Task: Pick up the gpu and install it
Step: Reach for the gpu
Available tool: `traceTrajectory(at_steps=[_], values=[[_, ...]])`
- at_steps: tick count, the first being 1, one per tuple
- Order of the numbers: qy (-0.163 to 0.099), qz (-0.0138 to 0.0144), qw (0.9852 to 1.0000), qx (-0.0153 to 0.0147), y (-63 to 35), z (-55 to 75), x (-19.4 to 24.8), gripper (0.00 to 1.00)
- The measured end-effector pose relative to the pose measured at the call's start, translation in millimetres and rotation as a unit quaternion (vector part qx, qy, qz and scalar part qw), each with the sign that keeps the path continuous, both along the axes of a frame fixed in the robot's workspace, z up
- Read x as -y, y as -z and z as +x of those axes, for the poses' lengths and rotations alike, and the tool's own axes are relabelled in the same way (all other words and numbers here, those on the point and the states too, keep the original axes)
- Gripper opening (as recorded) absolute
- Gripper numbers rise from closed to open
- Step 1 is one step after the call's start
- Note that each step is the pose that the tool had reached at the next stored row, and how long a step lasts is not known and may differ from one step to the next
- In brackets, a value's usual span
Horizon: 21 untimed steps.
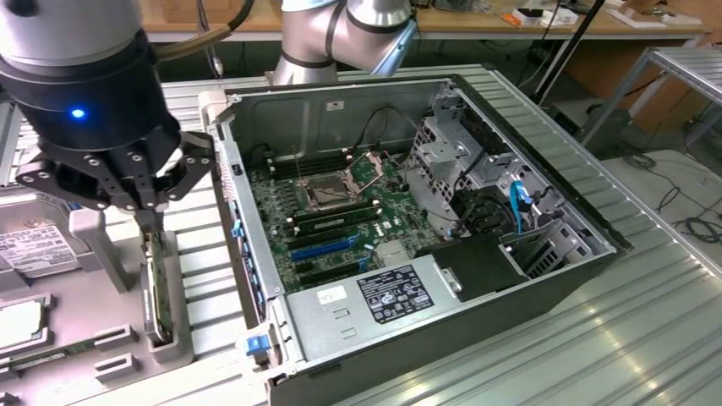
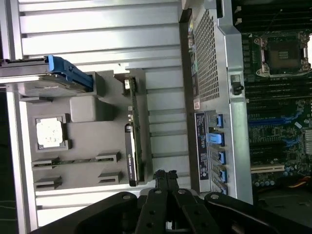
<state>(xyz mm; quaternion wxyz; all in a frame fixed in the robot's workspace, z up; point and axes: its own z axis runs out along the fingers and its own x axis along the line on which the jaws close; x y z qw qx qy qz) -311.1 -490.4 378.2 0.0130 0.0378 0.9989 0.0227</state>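
The gpu (image 1: 155, 288) stands on edge in a slot of the grey holder tray (image 1: 84, 326) at the exterior view's left, seen as a thin green board with a dark cooler. From the wrist it shows edge-on (image 2: 133, 151). My gripper (image 1: 148, 218) hangs just above the card's far end, fingers pressed together with nothing between them. In the wrist view the shut fingertips (image 2: 165, 174) sit beside the card's edge, not around it. The open computer case (image 1: 530, 279) lies to the right, with its motherboard (image 1: 338, 211) and blue expansion slots (image 1: 325, 247) exposed.
A silver hard drive with a white label (image 1: 29, 249) and a processor chip (image 2: 50, 132) rest in the same tray. The hard drive has a blue handle. The case's rear wall with blue clips (image 2: 214, 141) stands between tray and motherboard. The power supply (image 1: 373, 300) fills the case's near end.
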Motion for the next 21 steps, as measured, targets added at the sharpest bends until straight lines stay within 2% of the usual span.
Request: traceTrajectory(at_steps=[2,9,11,12,21], values=[[0.0,0.0002,1.0,-0.0001,0.1,-12.5,0.6,0.11],[0.0,0.0005,1.0,0.0,0.2,-12.5,0.5,0.11],[0.0,0.0063,1.0,-0.0011,0.5,-13.4,-1.3,0.11],[0.0,0.007,1.0,-0.0015,0.4,-13.5,-1.7,0.11],[0.0,0.007,1.0,-0.0015,0.4,-13.5,-1.7,0.11]])
